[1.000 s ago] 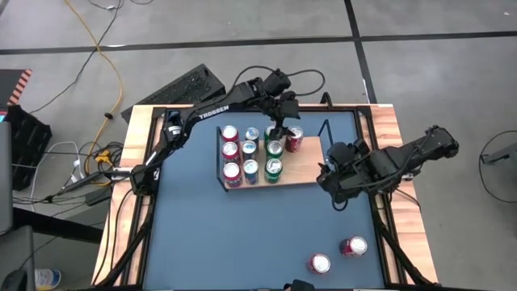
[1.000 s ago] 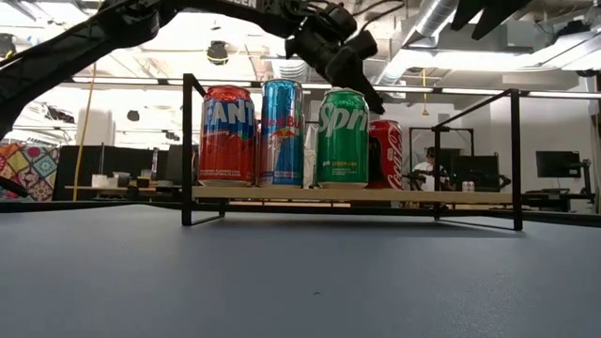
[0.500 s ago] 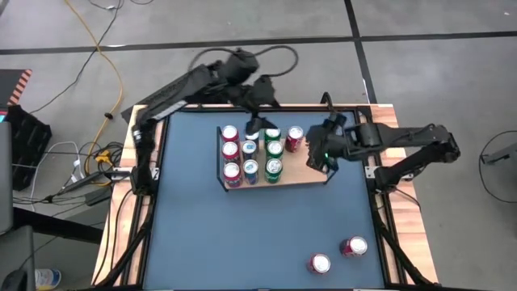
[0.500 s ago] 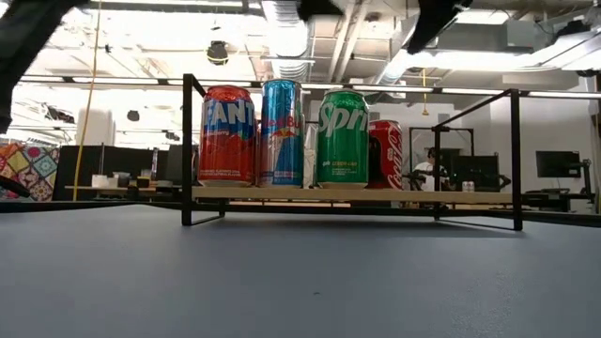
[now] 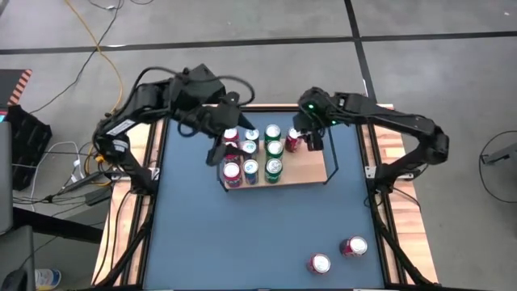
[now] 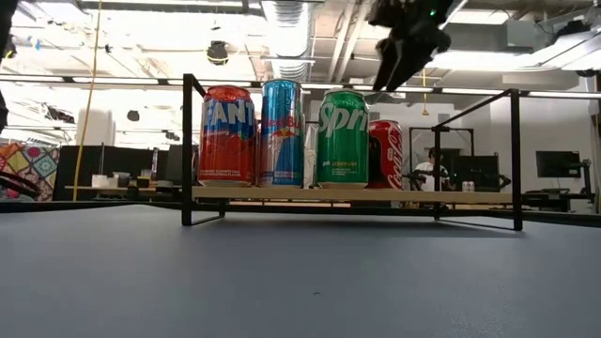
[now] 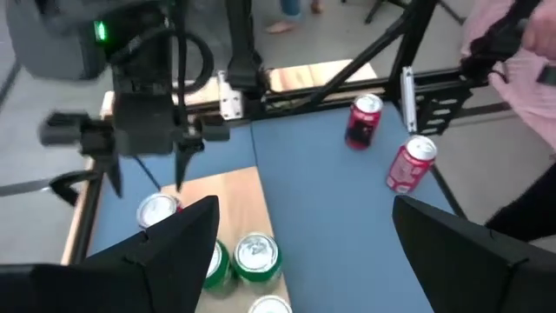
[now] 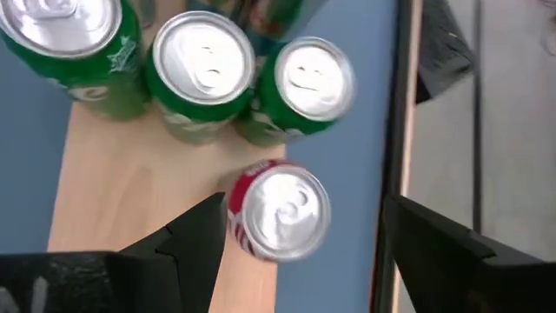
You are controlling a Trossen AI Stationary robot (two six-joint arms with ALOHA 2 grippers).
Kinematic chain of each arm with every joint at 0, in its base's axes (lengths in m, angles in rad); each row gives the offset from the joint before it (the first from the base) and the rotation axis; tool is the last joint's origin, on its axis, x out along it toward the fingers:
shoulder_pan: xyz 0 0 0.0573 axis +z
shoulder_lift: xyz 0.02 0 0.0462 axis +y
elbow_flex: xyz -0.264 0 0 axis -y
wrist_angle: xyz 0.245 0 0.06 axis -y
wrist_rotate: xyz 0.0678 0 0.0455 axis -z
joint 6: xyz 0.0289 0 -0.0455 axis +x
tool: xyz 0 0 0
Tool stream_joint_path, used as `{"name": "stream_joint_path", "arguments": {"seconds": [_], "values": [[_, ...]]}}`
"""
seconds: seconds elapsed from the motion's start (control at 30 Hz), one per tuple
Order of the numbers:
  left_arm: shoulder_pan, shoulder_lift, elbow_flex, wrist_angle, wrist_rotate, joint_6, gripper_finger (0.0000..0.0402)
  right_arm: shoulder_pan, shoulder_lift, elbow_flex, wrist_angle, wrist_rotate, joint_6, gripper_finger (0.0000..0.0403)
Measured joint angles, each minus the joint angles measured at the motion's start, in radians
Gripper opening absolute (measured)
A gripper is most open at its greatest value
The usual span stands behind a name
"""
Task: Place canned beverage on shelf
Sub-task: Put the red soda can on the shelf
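Ten cans stand on the shelf [image 5: 303, 166], a light-wood board with black wire end frames set at the far middle of the blue counter [image 5: 242, 234]. Nine sit in three rows at the shelf's left end: red cans [image 5: 232, 171] leftmost, blue cans [image 5: 250, 169] in the middle, green cans [image 5: 273, 167] on the right. In the low view a Fanta can [image 6: 226, 136], a Red Bull can [image 6: 282, 132] and a Sprite can [image 6: 342, 137] front these rows.

The tenth, a red Coca-Cola can [image 5: 293, 139], stands upright at the shelf's far edge, just right of the green row. The rest of the shelf is bare board.

Right gripper [image 5: 311, 139] hovers above the Coca-Cola can, fingers [image 8: 195, 235] open and pointing down; the right wrist view shows the can's top between them, not gripped.

Left gripper [image 5: 220, 145] hangs over the shelf's left end, fingers [image 7: 187, 230] spread wide, holding nothing.

Two more red cans [image 5: 353, 246] stand on the counter at the near right corner, well apart from the shelf and close to each other.

A person's pink sleeve [image 7: 521, 61] shows in the left wrist view beyond the counter's edge.
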Motion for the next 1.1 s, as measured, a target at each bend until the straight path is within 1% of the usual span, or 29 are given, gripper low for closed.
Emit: {"name": "stream_joint_path", "arguments": {"seconds": [0.07, 0.2, 0.27, 0.37, 0.57, 0.73, 0.97, 1.1], "values": [[-0.039, -0.012, 0.000, -0.017, -0.064, -0.015, 0.0329, -0.006, 0.033, 0.000, 0.009, -0.027, -0.033, 0.0294], [-0.102, -0.022, 0.000, -0.045, -0.180, -0.049, 0.0329, -0.004, 0.101, 0.000, 0.000, -0.033, -0.098, 0.0294], [-0.123, -0.023, 0.000, -0.050, -0.222, -0.064, 0.0329, -0.002, 0.126, 0.000, 0.005, -0.032, -0.110, 0.0294], [-0.147, -0.023, 0.000, -0.061, -0.266, -0.082, 0.0329, -0.012, 0.150, 0.000, 0.003, -0.001, -0.109, 0.0294], [-0.173, -0.023, 0.000, -0.061, -0.305, -0.107, 0.0329, -0.043, 0.163, 0.000, -0.008, 0.019, -0.107, 0.0294], [-0.177, -0.023, 0.000, -0.061, -0.322, -0.125, 0.0329, -0.046, 0.163, 0.000, -0.028, 0.021, -0.071, 0.0294], [-0.177, -0.022, 0.000, -0.060, -0.321, -0.138, 0.0329, -0.045, 0.172, 0.001, -0.067, 0.019, 0.005, 0.0292], [-0.177, -0.022, 0.000, -0.059, -0.321, -0.145, 0.0329, -0.043, 0.179, 0.003, -0.063, 0.027, 0.095, 0.0290]]}}
